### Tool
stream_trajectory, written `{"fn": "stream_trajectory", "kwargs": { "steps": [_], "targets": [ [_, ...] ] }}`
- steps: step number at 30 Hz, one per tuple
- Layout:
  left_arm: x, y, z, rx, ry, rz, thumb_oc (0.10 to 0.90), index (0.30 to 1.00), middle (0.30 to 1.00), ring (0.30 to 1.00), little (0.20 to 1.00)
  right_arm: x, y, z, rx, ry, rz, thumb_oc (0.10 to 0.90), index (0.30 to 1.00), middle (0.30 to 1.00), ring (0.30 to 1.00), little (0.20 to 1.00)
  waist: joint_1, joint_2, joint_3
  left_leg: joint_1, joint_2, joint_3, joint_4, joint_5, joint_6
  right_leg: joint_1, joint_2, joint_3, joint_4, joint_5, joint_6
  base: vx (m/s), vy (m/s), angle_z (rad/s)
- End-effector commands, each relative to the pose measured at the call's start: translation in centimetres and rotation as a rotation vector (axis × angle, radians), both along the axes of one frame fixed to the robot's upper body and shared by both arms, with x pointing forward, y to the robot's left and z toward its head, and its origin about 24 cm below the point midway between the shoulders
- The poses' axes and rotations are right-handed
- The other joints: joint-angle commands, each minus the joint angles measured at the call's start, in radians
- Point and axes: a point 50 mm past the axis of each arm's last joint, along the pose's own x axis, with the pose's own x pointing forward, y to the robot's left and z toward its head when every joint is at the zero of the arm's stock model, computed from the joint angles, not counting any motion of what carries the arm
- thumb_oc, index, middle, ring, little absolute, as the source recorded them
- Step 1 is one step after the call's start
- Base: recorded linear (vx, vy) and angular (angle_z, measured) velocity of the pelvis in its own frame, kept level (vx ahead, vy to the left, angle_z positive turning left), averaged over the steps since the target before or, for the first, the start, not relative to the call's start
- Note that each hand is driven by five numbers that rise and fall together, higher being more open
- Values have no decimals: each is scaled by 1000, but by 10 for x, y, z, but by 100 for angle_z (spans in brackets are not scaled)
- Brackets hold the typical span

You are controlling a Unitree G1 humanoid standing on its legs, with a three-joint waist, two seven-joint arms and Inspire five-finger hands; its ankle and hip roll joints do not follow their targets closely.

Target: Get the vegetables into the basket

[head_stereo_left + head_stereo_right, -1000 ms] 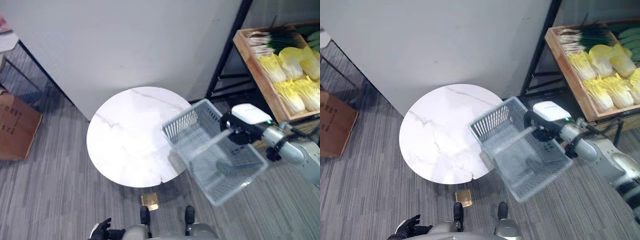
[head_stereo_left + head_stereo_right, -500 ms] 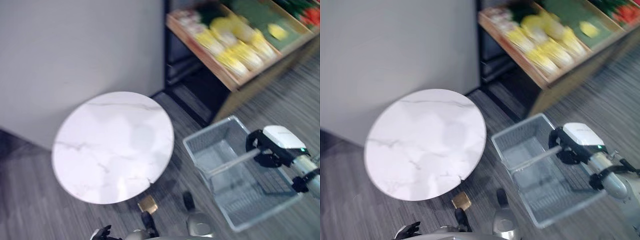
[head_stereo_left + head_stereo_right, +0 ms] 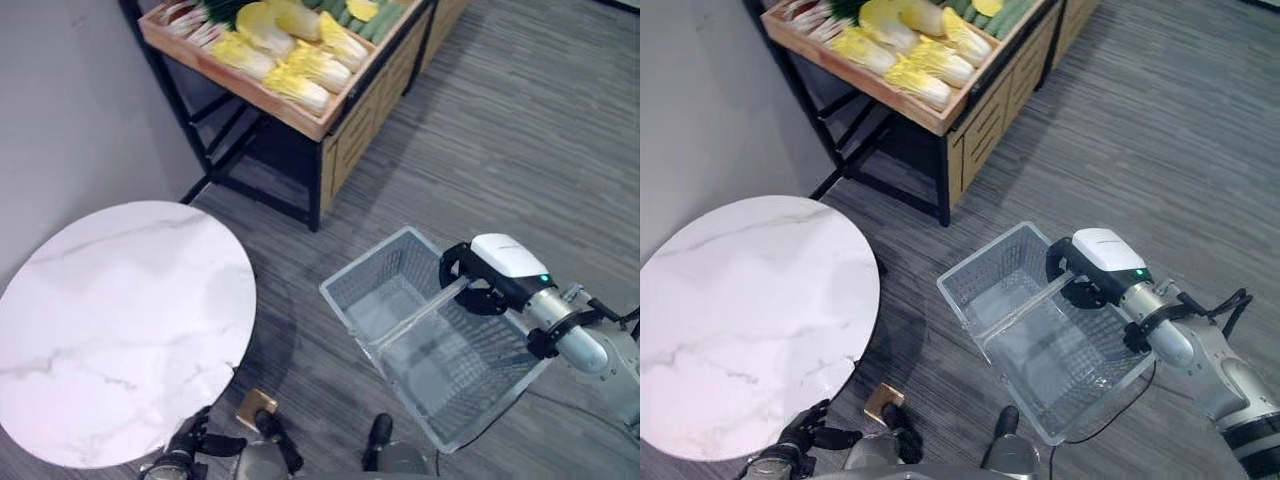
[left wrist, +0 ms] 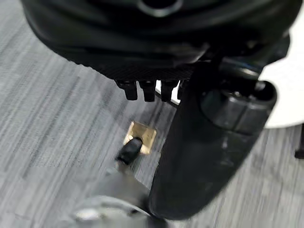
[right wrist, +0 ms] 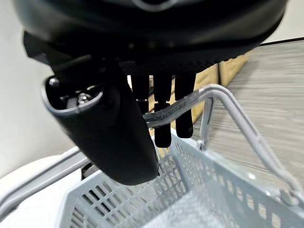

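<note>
right hand [image 3: 478, 283] curled round handle of empty grey wire-mesh basket [image 3: 440, 360], carried over the floor | pale yellow cabbages [image 3: 300, 72] in wooden crate shelf [image 3: 330, 110], well ahead-left of basket | left hand [image 3: 805, 435] low by round white marble table [image 3: 110, 330], fingers spread, empty | right nearer

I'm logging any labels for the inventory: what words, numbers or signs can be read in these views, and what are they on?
None can be read.
The basket, held by its handle in the right hand, shows no label.
The vegetables and their wooden crate show no sign or tag.
</note>
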Motion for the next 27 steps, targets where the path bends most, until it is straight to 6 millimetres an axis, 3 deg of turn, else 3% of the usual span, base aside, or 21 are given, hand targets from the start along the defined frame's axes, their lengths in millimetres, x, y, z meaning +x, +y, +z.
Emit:
{"fn": "stream_trajectory", "kwargs": {
  "steps": [1, 10, 12, 13, 14, 15, 16, 17, 18, 19, 20, 22, 23, 27],
  "targets": [
    [-14, -4, -6, -6, 63, -20, 900, 1000, 1000, 1000, 1000, 12, 17, 68, 91, -324, 104, 400, 300, 300, 300, 300, 13, -22, -32, -35, 15, -6, 56, 20, -64, 82, -50, -38, 26, 5, 81, -22, -165, 13],
    [-3, -14, -5, -19, 27, -54, 900, 1000, 1000, 1000, 1000, -11, -21, 52, 21, -258, -61, 400, 300, 300, 300, 300, -42, 15, 16, -57, 97, -28, 150, 54, -114, 88, -3, 4, 49, -69, 34, -32, -157, 1],
    [0, -14, -4, -15, 17, -70, 900, 1000, 1000, 1000, 1000, -18, -31, 53, -15, -260, -102, 400, 300, 300, 300, 300, -52, 16, 33, -79, 136, -63, 232, 77, -145, 90, 15, 31, 57, -90, 14, 33, -213, 1],
    [3, -13, -3, -10, 8, -75, 900, 1000, 1000, 1000, 1000, -20, -33, 53, -21, -264, -111, 400, 300, 300, 300, 300, -44, 20, 45, -91, 165, -128, 295, 102, -173, 92, 37, 55, 63, -103, -6, -64, -160, -19],
    [11, -13, 1, -3, -39, -74, 900, 1000, 1000, 1000, 1000, -18, -37, 54, -32, -265, -123, 400, 300, 300, 300, 300, -4, 24, 75, -140, 99, -356, 291, 114, -138, 65, 40, 100, 79, -91, -17, -84, -83, -40],
    [11, -13, 1, -3, -39, -73, 900, 1000, 1000, 1000, 1000, -17, -37, 54, -32, -265, -122, 400, 300, 300, 300, 300, -10, 23, 74, -144, 96, -361, 290, 116, -136, 64, 39, 95, 80, -92, -17, -94, 56, -52],
    [13, -13, 2, 0, -62, -58, 900, 1000, 1000, 1000, 1000, -13, -37, 53, -32, -262, -123, 400, 300, 300, 300, 300, 30, 23, 76, -165, -15, -567, 236, 59, -106, 57, 32, 152, 71, -80, -7, 30, 27, -113],
    [15, -15, 3, -3, -77, -48, 900, 1000, 1000, 1000, 1000, -8, -33, 52, -2, -269, -108, 400, 300, 300, 300, 300, 44, 15, 73, -182, -67, -660, 189, 29, -89, 46, 28, 191, 67, -68, 0, 63, 24, -132],
    [13, -14, 2, 0, -71, -45, 900, 1000, 1000, 1000, 1000, -3, -31, 52, 14, -271, -99, 400, 300, 300, 300, 300, 56, 12, 72, -178, -94, -735, 139, 21, -80, 43, 32, 231, 63, -62, 6, 137, 10, -172],
    [13, -13, 3, 6, -75, -55, 900, 1000, 1000, 1000, 1000, 2, -29, 52, 22, -272, -91, 400, 300, 300, 300, 300, 80, 12, 65, -187, -123, -850, 98, 30, -77, 36, 38, 283, 58, -53, 15, 164, 49, -110],
    [14, -14, 3, 4, -77, -62, 900, 1000, 1000, 1000, 1000, 6, -28, 55, 31, -284, -84, 400, 300, 300, 300, 300, 88, 15, 59, -205, -142, -905, 75, 50, -82, 29, 42, 311, 53, -44, 20, 178, 77, -142],
    [12, -14, 2, 4, -62, -77, 900, 1000, 1000, 1000, 1000, 11, -22, 58, 51, -291, -59, 400, 300, 300, 300, 300, 84, 12, 44, -188, -162, -950, 45, 27, -66, 6, 52, 380, 59, -47, 37, 120, 123, -156],
    [10, -13, 1, 5, -47, -76, 900, 1000, 1000, 1000, 1000, 10, -21, 55, 70, -282, -59, 400, 300, 300, 300, 300, 87, 10, 35, -157, -145, -910, 9, 39, -65, 0, 53, 395, 65, -43, 37, 124, 191, -132],
    [10, -11, 0, 18, -22, -106, 900, 1000, 1000, 1000, 1000, 11, -22, 43, 160, -264, -103, 400, 300, 300, 300, 300, 67, -10, 23, -123, -166, -821, -9, 21, -26, -49, 22, 432, 97, -18, 66, 91, 219, -97]
  ]
}}
